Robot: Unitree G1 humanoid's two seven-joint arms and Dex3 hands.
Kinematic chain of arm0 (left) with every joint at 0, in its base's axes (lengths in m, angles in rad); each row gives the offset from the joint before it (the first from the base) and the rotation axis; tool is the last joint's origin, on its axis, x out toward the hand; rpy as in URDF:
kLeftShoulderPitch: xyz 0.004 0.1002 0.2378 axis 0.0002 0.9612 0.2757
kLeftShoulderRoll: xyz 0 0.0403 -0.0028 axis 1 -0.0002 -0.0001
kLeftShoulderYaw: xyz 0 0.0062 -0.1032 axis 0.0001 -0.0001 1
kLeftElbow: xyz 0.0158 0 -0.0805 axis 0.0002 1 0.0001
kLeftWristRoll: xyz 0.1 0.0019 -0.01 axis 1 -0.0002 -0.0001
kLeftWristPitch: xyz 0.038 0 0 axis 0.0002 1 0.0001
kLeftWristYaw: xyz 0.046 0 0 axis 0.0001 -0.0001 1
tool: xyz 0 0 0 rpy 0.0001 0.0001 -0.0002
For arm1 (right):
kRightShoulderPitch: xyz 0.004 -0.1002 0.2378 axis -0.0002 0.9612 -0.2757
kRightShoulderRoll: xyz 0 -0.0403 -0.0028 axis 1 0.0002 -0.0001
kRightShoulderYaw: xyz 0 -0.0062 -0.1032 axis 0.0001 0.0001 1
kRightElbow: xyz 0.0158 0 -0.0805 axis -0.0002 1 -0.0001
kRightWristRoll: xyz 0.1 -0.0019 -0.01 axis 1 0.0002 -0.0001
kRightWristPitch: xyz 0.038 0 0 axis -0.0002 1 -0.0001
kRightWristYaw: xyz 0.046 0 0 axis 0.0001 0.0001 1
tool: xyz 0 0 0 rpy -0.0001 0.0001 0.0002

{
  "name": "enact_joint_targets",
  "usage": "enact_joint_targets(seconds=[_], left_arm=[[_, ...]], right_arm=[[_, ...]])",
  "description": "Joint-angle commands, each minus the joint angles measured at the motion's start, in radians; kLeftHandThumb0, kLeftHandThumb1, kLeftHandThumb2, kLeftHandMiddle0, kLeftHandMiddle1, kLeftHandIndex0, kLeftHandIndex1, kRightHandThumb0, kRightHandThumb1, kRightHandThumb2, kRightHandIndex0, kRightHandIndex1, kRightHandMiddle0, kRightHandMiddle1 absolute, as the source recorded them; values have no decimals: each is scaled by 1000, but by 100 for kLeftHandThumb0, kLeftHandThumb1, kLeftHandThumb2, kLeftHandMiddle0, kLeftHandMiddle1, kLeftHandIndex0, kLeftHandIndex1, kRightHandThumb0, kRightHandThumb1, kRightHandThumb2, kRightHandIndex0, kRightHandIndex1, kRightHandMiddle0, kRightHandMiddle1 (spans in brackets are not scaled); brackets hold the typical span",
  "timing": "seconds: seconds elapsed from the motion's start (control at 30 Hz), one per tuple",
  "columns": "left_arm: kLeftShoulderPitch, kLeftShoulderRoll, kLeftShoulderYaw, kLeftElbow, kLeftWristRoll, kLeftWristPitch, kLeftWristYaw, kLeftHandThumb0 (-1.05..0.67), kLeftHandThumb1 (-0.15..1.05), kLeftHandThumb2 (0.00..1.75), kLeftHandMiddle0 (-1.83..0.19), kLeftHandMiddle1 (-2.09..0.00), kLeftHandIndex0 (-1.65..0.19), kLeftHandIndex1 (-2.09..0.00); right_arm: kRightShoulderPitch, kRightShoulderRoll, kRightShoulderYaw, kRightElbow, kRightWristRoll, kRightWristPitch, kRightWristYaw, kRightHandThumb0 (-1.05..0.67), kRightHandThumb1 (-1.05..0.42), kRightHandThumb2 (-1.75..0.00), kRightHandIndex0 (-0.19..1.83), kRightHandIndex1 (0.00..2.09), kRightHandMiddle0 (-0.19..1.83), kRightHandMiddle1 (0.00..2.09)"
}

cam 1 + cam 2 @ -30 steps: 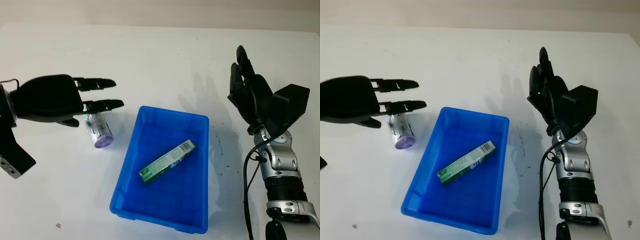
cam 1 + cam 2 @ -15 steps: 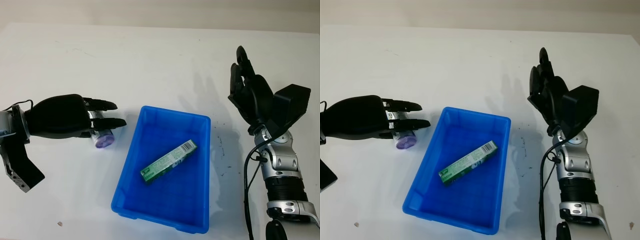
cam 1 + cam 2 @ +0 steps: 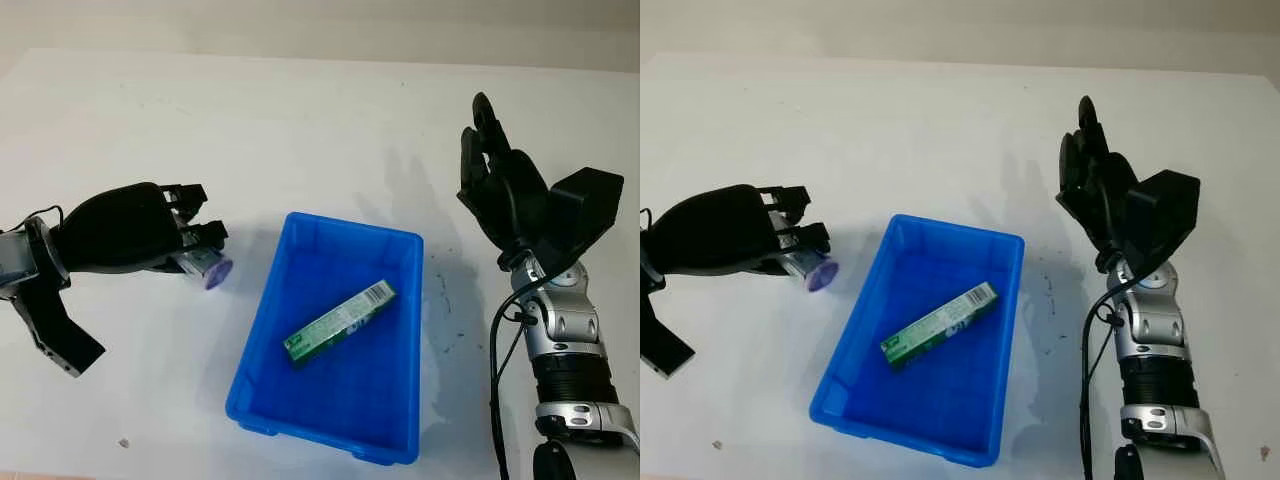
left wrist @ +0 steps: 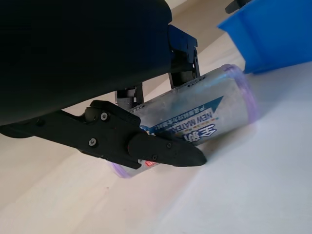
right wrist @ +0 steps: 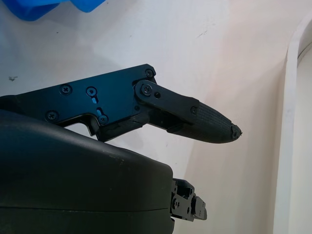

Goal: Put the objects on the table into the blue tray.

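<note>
Left hand [image 3: 150, 235] grips cylindrical tube [image 3: 205, 266], left of blue tray [image 3: 400, 345] w/ green box [image 3: 338, 323]; right hand [image 3: 500, 185] open, far right.

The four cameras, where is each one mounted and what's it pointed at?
Left eye view: on the head, looking down at the blue tray, left hand and raised, open right hand.
Right eye view: beside it, same scene.
Left wrist view: at the left wrist; fingers around the purple-capped bottle.
Right wrist view: at the right wrist, toward the table.
Both wrist views catch the tray's edge.
</note>
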State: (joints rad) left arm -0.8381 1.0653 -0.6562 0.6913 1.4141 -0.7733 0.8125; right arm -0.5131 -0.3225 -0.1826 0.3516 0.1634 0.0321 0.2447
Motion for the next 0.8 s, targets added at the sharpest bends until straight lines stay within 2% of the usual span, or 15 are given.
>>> enact_joint_targets(seconds=[0.0, 0.07, 0.23, 0.3, 0.33, 0.37, 0.4, 0.47, 0.53, 0.6, 0.63, 0.73, 0.77], left_arm=[[-1, 2, 12, -8, -27, 7, -17, -50, 105, 38, -107, -209, -48, -209], [-16, 4, 42, -6, -69, 15, -24, -48, 105, 36, -100, -209, -44, -209], [-81, -4, 141, -18, -190, 61, -78, -45, 105, 27, -68, -209, -23, -209], [-116, -18, 202, -60, -266, 94, -149, -43, 105, 21, -64, -209, -22, -209], [-118, -23, 236, -105, -310, 116, -208, -44, 105, 24, -59, -209, -19, -209], [-112, -25, 259, -141, -339, 133, -253, -46, 105, 25, -47, -202, -16, -193], [-107, -43, 292, -185, -385, 144, -279, -46, 105, 26, -43, -200, -15, -187], [-96, -72, 338, -246, -459, 148, -318, -48, 105, 19, -60, -207, -29, -192], [-77, -108, 383, -320, -553, 154, -383, -49, 105, 23, -74, -209, -36, -205], [-42, -156, 428, -419, -712, 181, -514, -47, 105, 23, -90, -209, -45, -208], [-20, -182, 441, -485, -821, 206, -607, -52, 105, 27, -94, -209, -41, -209], [61, -240, 461, -689, -1103, 344, -873, -48, 105, 32, -86, -209, -37, -200], [88, -254, 465, -750, -1169, 398, -944, -46, 105, 33, -79, -209, -32, -190]], right_arm=[[-15, -9, -7, 2, -3, -16, 1, -66, -105, -75, -19, 0, -19, 0], [-16, -10, -6, 4, -2, -16, 5, -66, -105, -75, -19, 0, -19, 0], [-21, -9, -9, 13, 4, -13, 14, -65, -105, -76, -19, 0, -19, 0], [-25, -7, -7, 16, 5, -10, 16, -65, -105, -76, -19, 0, -19, 0], [-27, -7, -6, 17, 5, -10, 19, -65, -105, -76, -19, 0, -19, 0], [-27, -6, -5, 17, 5, -10, 21, -66, -105, -76, -19, 0, -19, 0], [-29, -5, -5, 22, 6, -13, 23, -66, -105, -76, -19, 0, -19, 0], [-32, -2, -6, 26, 8, -15, 25, -66, -105, -75, -19, 0, -19, 0], [-33, 2, -6, 23, 9, -13, 20, -65, -105, -76, -19, 0, -19, 0], [-33, 5, -4, 19, 6, -10, 14, -64, -105, -76, -19, 0, -19, 0], [-33, 6, -2, 18, 4, -11, 12, -64, -105, -76, -19, 0, -19, 0], [-29, 6, 1, 12, 2, -11, 7, -65, -105, -75, -19, 0, -19, 0], [-27, 5, 2, 9, 1, -11, 7, -65, -105, -75, -19, 0, -19, 0]])
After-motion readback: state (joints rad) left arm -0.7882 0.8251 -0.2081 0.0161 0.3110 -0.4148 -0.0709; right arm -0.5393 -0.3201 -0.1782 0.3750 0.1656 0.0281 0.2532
